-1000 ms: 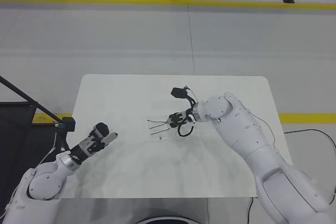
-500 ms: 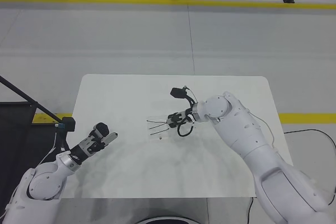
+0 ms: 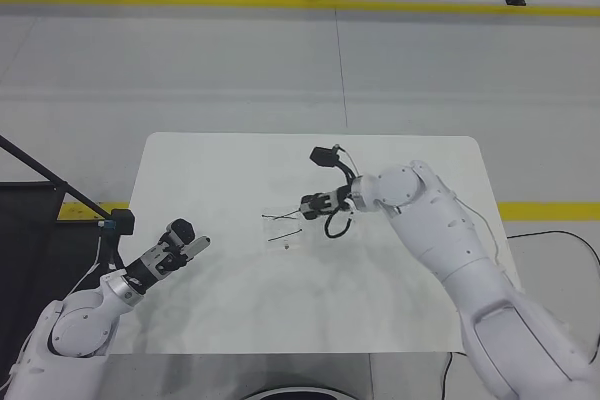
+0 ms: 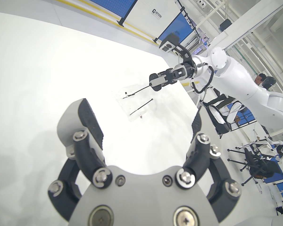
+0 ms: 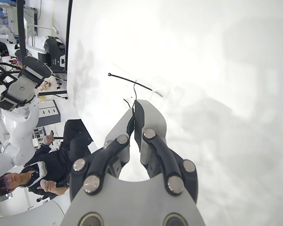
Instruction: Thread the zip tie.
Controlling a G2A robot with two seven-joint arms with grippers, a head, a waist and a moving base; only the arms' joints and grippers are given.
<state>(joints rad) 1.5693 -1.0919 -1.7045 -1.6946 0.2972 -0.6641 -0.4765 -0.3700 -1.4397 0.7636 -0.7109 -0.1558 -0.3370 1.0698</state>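
My right tool (image 3: 303,209) has shifted slightly away from me, clamped on one end of the zip tie (image 3: 282,213). The tie's far end reaches out over the bench (image 3: 210,170), near a second tie (image 3: 285,236) lying flat. My left tool (image 4: 141,116) hangs wide open, well apart. I judge this is pick-up: next, bring both ends together and feed tail into head.

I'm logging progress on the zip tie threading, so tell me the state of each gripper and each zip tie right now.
Left gripper: open, empty, above the table.
Right gripper: shut, gripping.
Held zip tie: pinched at one end by that gripper, sticking out straight, not looped.
Second zip tie: lying loose on the table, straight, not looped.
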